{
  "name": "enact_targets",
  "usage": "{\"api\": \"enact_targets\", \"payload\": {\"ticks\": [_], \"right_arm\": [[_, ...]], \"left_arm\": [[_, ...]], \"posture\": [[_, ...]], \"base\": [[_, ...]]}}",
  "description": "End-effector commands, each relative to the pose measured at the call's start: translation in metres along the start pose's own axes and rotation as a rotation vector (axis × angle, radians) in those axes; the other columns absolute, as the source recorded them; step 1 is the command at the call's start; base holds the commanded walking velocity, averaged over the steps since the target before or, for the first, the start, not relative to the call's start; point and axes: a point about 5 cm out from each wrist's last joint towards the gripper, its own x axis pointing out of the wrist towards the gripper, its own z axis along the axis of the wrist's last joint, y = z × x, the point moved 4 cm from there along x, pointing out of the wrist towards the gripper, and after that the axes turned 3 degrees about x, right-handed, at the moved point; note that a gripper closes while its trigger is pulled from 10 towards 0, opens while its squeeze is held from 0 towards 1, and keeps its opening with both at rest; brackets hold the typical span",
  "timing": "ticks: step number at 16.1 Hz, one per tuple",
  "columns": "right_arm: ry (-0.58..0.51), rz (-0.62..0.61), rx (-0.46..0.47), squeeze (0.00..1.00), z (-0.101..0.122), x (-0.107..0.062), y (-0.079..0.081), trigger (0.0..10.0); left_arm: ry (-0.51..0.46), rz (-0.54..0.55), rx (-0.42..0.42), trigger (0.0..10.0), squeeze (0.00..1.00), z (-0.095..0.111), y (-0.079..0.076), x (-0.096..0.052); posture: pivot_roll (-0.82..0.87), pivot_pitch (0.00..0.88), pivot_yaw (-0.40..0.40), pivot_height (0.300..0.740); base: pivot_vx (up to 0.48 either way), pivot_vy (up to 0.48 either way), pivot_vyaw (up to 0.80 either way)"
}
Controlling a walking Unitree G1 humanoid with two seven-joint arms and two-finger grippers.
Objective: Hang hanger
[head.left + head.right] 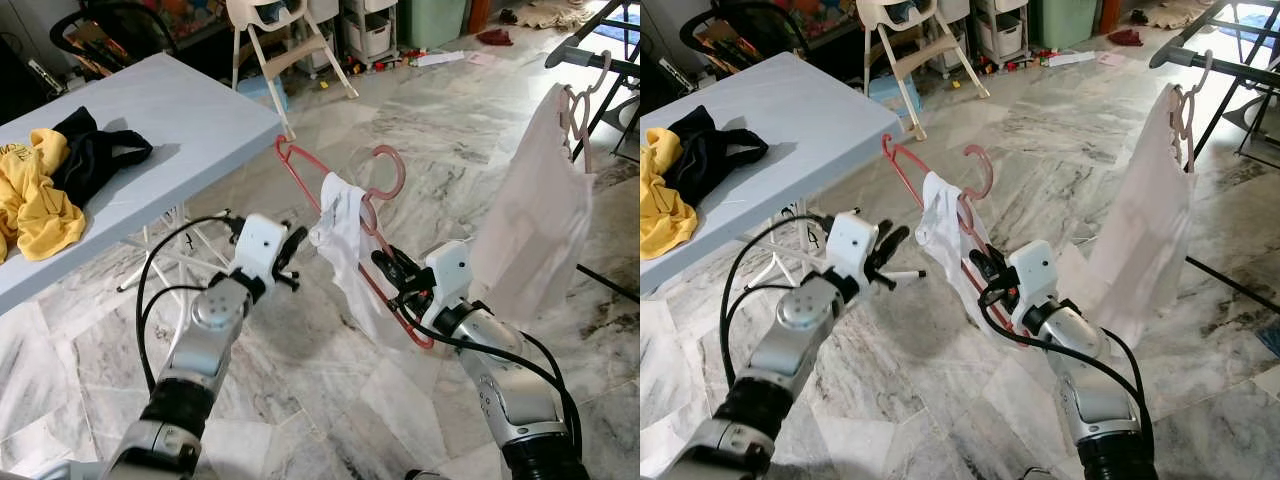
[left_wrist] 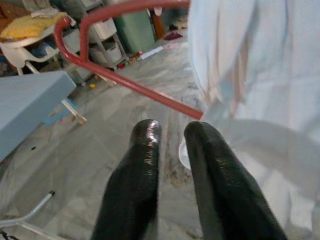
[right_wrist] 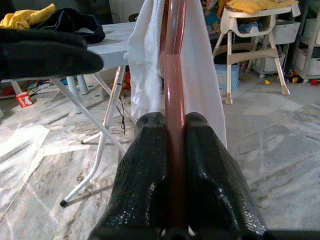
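Note:
A red hanger [image 1: 300,166] with a white cloth [image 1: 340,232] draped over it is held up at an angle in front of me. My right gripper [image 1: 396,272] is shut on its lower arm, and the right wrist view shows the red bar [image 3: 172,75] pinched between the two fingers [image 3: 150,135]. Its hook [image 1: 392,172] points up and is free. My left gripper [image 1: 292,258] hovers just left of the cloth. Its fingers [image 2: 145,137] are slightly apart and hold nothing. The black drying rack [image 1: 600,45] stands at the far right, well beyond the hanger.
A white garment [image 1: 540,215] hangs on a pink hanger [image 1: 578,105] from the rack. On my left, a light blue table [image 1: 180,110] carries yellow [image 1: 35,200] and black [image 1: 95,150] clothes. A high chair [image 1: 270,30] and storage bins stand behind. The floor is marble.

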Motion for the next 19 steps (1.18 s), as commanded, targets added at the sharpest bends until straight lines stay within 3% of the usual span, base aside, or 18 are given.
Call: {"api": "enact_targets", "payload": {"ticks": [1,3,5,8,14,19], "right_arm": [[-0.035,0.032,-0.003,0.00,0.007,0.004,0.007,10.0],[-0.030,0.041,-0.006,0.00,0.007,0.003,0.006,10.0],[-0.013,0.084,-0.001,0.00,0.005,0.000,0.009,10.0],[-0.023,0.070,-0.015,0.00,0.008,-0.006,0.005,10.0],[-0.040,0.066,-0.027,0.00,0.016,-0.012,0.006,10.0],[-0.096,0.232,-0.070,0.00,0.059,-0.017,0.017,10.0]], "left_arm": [[0.017,0.037,-0.002,10.0,1.00,-0.005,0.011,-0.003],[0.017,0.050,-0.003,10.0,1.00,-0.004,0.016,-0.002],[0.020,0.109,-0.002,10.0,1.00,-0.005,0.031,-0.004],[0.022,0.190,-0.086,10.0,1.00,-0.012,0.046,-0.012],[0.073,0.181,-0.118,10.0,1.00,-0.035,0.038,-0.024],[0.108,0.195,-0.148,10.0,1.00,-0.046,0.036,-0.026]], "posture": [[-0.15,0.084,0.165,0.740],[-0.15,0.080,0.164,0.740],[-0.14,0.074,0.160,0.740],[-0.15,0.067,0.158,0.740],[-0.16,0.069,0.156,0.740],[-0.17,0.070,0.157,0.740]], "base": [[0.000,0.000,0.00],[0.000,0.000,0.00],[0.000,0.000,0.00],[0.000,0.000,0.00],[0.000,0.000,0.00],[0.000,0.000,0.00]]}}
